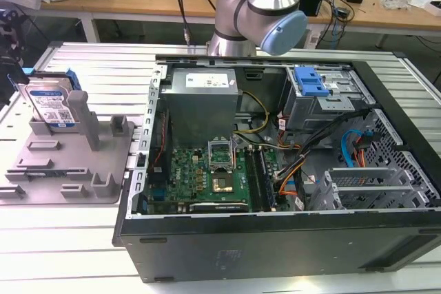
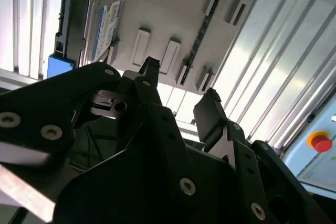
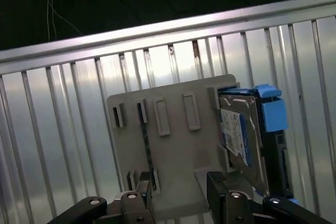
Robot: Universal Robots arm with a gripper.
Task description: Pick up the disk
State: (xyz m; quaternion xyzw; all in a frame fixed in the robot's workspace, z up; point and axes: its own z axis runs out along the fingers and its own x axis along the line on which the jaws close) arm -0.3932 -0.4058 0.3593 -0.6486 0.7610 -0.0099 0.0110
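The disk (image 1: pixel 52 105) stands on edge in the grey fixture (image 1: pixel 69 177) at the exterior view's left, a silver drive with a white-and-blue label and blue rails. Both wrist views show the disk (image 3: pixel 241 135) (image 2: pixel 102 22) leaning against a post of the fixture (image 3: pixel 173 150) (image 2: pixel 168 3). My gripper (image 3: pixel 179 182) (image 2: pixel 181 85) hangs above the fixture, off to one side of the disk and apart from it. It is open, with nothing between its black fingers (image 2: pixel 210 106).
An open computer case (image 1: pixel 275 170) with motherboard, cables and a blue drive-bay bracket (image 1: pixel 309 82) takes up the middle and right. Everything rests on a ribbed aluminium table (image 1: pixel 89 60). A red button (image 2: pixel 321 142) sits off the table's side. Cluttered benches stand behind.
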